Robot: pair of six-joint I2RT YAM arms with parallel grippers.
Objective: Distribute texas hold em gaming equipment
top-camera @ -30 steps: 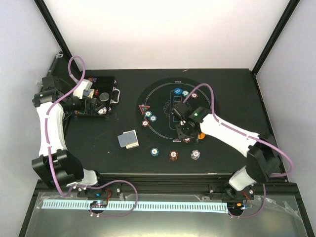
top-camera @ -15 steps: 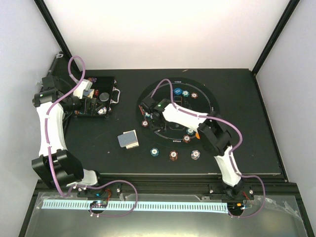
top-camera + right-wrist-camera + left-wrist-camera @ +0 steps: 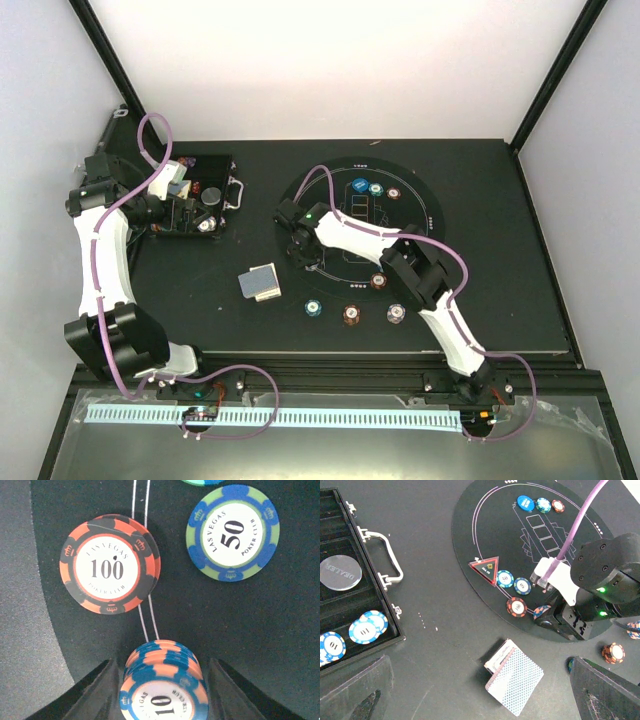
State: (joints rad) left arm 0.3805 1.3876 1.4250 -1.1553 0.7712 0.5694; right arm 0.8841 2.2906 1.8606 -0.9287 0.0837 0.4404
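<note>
The round black mat lies under the right gripper. The left gripper gapes wide, with the black case and its "DEALER" disc off to the left of its jaws and the card deck between them. The right jaws flank a stack of "10" chips; I cannot tell whether they pinch it. Ahead-left of them lies a "LAS VEGAS 100 POKER CLUB" chip, and ahead-right a "50" chip.

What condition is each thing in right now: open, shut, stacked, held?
black case, open, chips inside
card deck, stacked backs up, beside the mat
left gripper, open, empty
right gripper, straddling the 10-chip stack, grip unclear
10-chip stack, upright on the mat
</note>
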